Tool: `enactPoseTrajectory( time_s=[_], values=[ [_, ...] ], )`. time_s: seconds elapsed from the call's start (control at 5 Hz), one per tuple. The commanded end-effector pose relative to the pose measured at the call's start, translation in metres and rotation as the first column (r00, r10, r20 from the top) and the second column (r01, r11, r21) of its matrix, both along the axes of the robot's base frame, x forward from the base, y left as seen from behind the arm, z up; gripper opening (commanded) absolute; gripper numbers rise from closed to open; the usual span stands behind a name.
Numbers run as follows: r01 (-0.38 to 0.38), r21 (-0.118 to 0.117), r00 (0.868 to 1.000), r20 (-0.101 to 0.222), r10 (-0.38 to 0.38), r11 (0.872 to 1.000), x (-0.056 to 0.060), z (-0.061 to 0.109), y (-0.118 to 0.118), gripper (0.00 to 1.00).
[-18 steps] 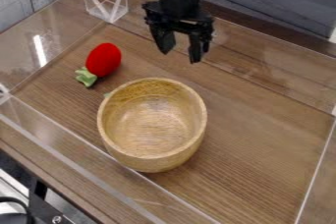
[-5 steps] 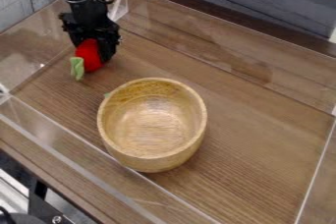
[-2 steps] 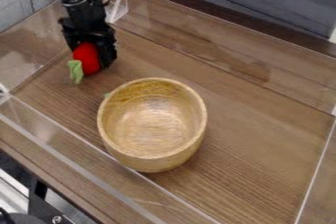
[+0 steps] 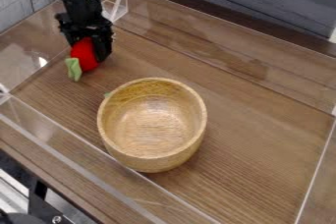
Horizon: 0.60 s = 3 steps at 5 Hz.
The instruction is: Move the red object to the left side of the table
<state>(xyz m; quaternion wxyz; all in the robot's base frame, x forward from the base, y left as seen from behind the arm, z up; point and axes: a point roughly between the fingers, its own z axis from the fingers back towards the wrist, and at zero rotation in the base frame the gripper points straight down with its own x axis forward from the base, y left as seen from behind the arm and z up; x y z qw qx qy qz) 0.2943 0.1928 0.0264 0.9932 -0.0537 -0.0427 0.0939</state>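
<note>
Lying red object [image 4: 84,54], leafy stem pointing lower-left, pincer [image 4: 84,47] astride

no readable text, no labels, brands, numbers or signs on worktop [image 4: 250,100], bowl [image 4: 152,122] or clear walls [image 4: 79,184]

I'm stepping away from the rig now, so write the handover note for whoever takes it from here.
Tool: pointing down, its fingers on either side of the red object; whether it is clamped tight cannot be told from this view.
Red object: low at the table surface, near the far left corner, its green stem sticking out toward the camera. The wooden bowl sits apart, mid-table.
Done: tool brought down on the object.
Left: confirm placement on the left side, release, withdraw.
</note>
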Motion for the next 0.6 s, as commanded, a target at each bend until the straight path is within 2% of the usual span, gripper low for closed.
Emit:
enactPoseTrajectory(
  time_s=[0.0, 0.2, 0.4],
  values=[
    [-0.076, 0.035, 0.996, 0.052, 0.074, 0.996, 0.0, 0.028, -0.004, 0.0],
    [-0.039, 0.028, 0.998, 0.042, 0.037, 0.999, 0.004, 0.021, -0.006, 1.0],
    [-0.002, 0.023, 0.999, 0.035, 0.002, 1.0, 0.009, 0.014, -0.01, 0.0]
  ],
)
